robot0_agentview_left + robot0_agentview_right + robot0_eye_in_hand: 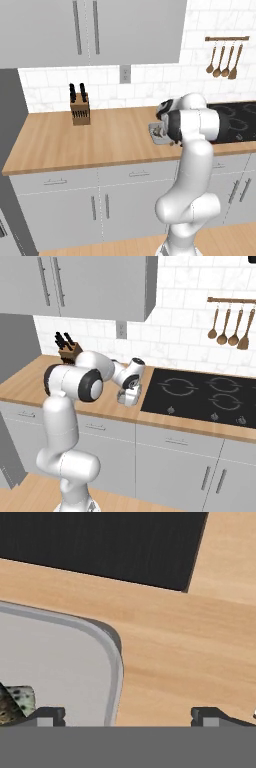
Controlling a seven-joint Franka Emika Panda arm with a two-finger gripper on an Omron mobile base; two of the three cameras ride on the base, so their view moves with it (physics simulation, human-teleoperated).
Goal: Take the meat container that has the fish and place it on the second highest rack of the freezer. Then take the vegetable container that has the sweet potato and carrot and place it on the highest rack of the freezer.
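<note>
Nothing is delivered yet: my end effector (pixel 125 714), spread wide, straddles the meat container (pixel 55 657) rim near the tabletop's (pixel 190 647) cooktop-side edge.

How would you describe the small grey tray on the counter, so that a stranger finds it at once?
Find the black cooktop set in the wooden counter. Just beside its left edge lies a shallow light-grey tray with rounded corners, under the open gripper. It is the counter's one tray; the knife block stands far left.
</note>
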